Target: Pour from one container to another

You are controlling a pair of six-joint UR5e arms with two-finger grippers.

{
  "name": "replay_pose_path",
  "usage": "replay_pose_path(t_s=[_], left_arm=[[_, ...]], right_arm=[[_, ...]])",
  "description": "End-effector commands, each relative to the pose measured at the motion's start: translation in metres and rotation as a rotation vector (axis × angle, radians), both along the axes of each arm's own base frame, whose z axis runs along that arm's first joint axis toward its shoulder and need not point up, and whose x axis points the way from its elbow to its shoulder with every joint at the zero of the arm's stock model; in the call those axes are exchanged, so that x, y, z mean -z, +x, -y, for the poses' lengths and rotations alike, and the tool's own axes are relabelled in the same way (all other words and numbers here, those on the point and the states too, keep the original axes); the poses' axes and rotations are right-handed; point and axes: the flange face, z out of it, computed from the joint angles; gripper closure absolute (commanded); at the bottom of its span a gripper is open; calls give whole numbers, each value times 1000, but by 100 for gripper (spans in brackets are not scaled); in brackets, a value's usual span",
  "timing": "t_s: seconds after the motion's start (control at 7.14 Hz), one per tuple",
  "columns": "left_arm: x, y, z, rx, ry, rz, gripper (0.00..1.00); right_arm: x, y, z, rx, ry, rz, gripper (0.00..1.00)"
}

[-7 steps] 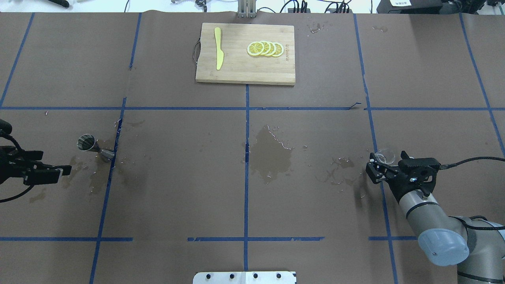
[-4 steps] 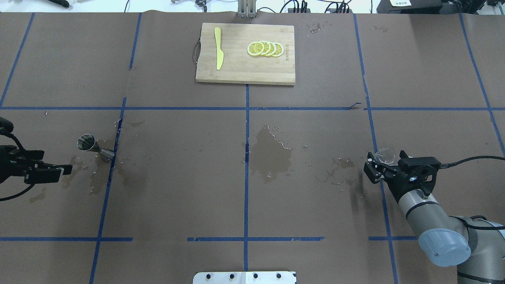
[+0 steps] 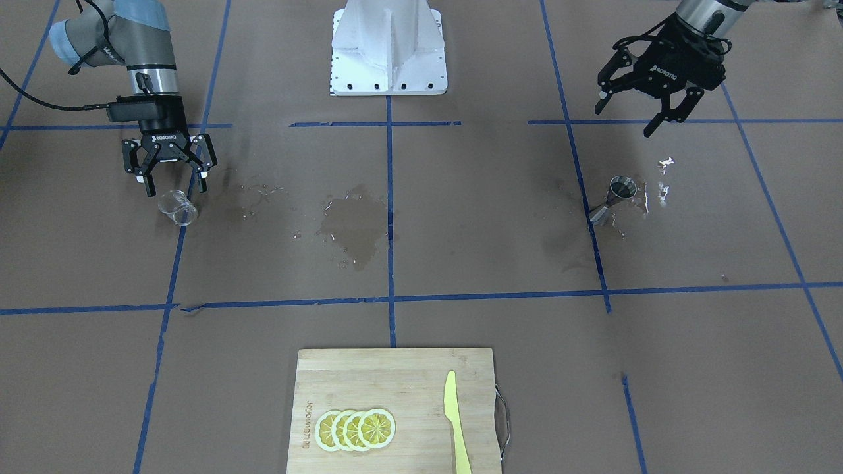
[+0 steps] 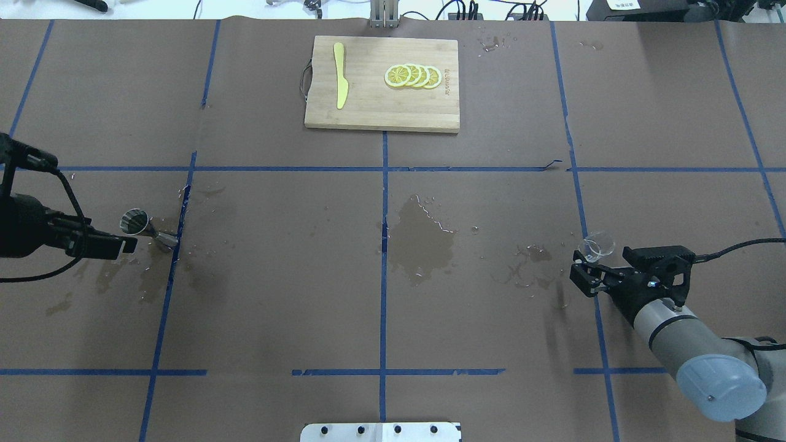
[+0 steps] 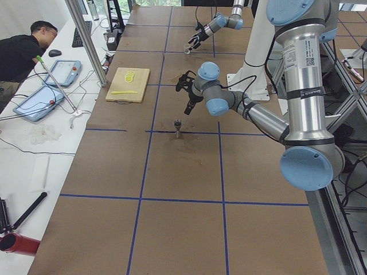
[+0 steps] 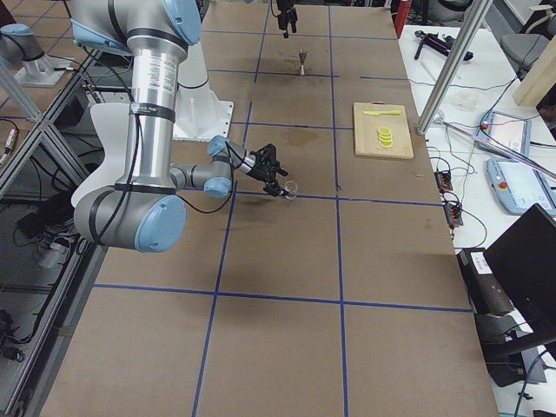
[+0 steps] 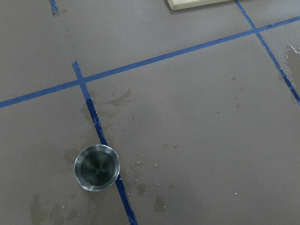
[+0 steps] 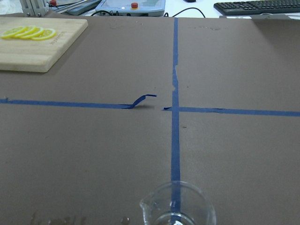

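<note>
Since a second ago the left gripper [image 3: 625, 118] has swung toward the jigger [image 3: 616, 195]. The right gripper [image 3: 174, 189] has eased back from the glass cup [image 3: 176, 208], which stands just beyond it on the surface [image 3: 461, 197]. Both grippers gape, empty. Straddle the cup squarely before closing. Only the right wrist view shows its spout [image 8: 144, 204].

One glass cup [image 3: 178, 208], one jigger [image 3: 616, 196], two grippers: left [image 3: 629, 118], right [image 3: 172, 187]. One cutting board [image 3: 402, 375]; on it one knife [image 3: 454, 421], four lemon slices [image 3: 355, 429].
</note>
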Motion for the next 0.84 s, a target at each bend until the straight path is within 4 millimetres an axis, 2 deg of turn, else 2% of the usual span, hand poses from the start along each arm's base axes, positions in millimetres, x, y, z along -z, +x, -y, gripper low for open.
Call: replay_pose_path(t_s=[0.0,0.14,0.28,0.56,0.7], left_arm=[[62,-19,50,40,42,80,0],[78,-23,62,39,45,117,0],[92,-30,77,52,52,140,0],[110,-36,107,42,64,207,0],[109,-39,129,52,64,231,0]], right_arm=[[12,33,-15,89,-63,15,0],[15,42,-19,112,-80,14,0],[29,44,-22,135,-105,-6,0],[81,58,-30,225,-223,-80,0],[94,79,-14,254,-347,-116,0]])
